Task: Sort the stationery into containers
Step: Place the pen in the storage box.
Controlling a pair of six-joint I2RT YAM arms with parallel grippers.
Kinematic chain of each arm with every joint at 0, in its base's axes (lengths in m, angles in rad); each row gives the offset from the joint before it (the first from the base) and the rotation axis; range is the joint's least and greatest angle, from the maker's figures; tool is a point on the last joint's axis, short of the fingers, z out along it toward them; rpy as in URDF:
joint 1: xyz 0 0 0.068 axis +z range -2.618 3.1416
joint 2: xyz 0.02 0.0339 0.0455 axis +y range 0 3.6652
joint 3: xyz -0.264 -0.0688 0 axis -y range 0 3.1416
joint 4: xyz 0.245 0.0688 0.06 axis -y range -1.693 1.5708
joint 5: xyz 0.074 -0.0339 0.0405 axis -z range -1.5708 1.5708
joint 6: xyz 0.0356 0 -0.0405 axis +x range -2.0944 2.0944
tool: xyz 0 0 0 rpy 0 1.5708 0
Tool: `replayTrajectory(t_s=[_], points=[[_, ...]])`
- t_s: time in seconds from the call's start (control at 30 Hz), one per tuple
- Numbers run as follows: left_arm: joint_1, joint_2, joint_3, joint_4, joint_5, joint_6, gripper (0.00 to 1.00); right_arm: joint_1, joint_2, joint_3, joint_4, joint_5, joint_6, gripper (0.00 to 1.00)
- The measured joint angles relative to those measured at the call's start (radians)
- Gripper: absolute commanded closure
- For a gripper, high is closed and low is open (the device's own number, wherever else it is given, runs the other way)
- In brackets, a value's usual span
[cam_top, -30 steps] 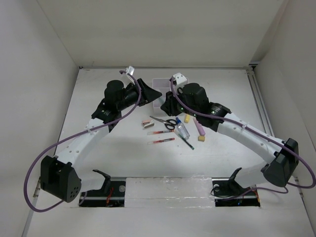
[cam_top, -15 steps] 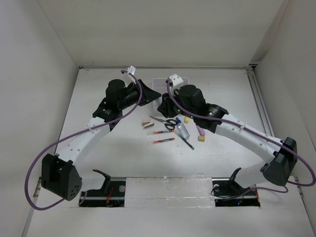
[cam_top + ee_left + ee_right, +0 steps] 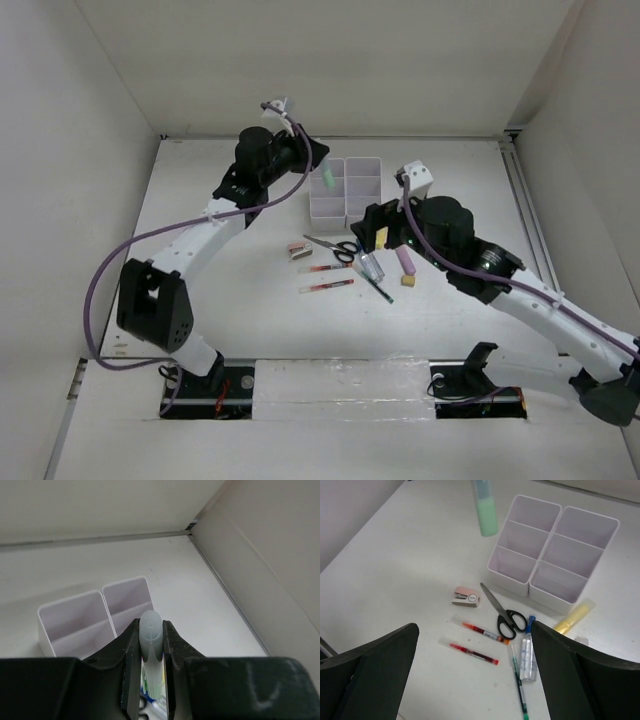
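My left gripper [image 3: 151,639] is shut on a pale green bar [image 3: 151,645], which hangs upright above the left side of the white six-compartment containers [image 3: 362,190]. From the right wrist the green bar [image 3: 485,507] shows hanging in the air beside the containers [image 3: 580,592]. My right gripper [image 3: 475,680] is open and empty above the loose stationery: black-handled scissors [image 3: 502,614], two red pens [image 3: 485,632] [image 3: 473,653], a dark pen [image 3: 519,685], a blue-capped bottle [image 3: 527,652] and a yellow bar [image 3: 575,617].
A small pink stapler-like piece [image 3: 299,250] lies left of the scissors [image 3: 335,247]. A pink bar [image 3: 405,260] and a small yellow eraser [image 3: 408,281] lie by my right gripper [image 3: 372,228]. White walls close in the back and both sides.
My left arm has risen and swung back, carrying the green bar over the containers. My right gripper has opened wide and pulled back to the right, away from the containers.
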Motion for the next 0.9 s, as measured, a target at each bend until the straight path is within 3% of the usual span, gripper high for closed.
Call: replayTrajectory(t_s=[0.33, 0.6, 0.9], points=[[0.0, 0.336, 0.172, 0.151, 0.0, 0.214, 1.0, -0.003, -0.25, -0.142, -0.08, 0.034, 0.0, 0.0], [0.0, 0.404, 0.175, 0.237, -0.052, 0.258, 1.0, -0.003, -0.363, -0.178, -0.112, 0.04, 0.0, 0.0], [0.0, 0.433, 0.209, 0.292, -0.088, 0.264, 1.0, -0.003, -0.343, -0.208, -0.136, 0.04, 0.0, 0.0]])
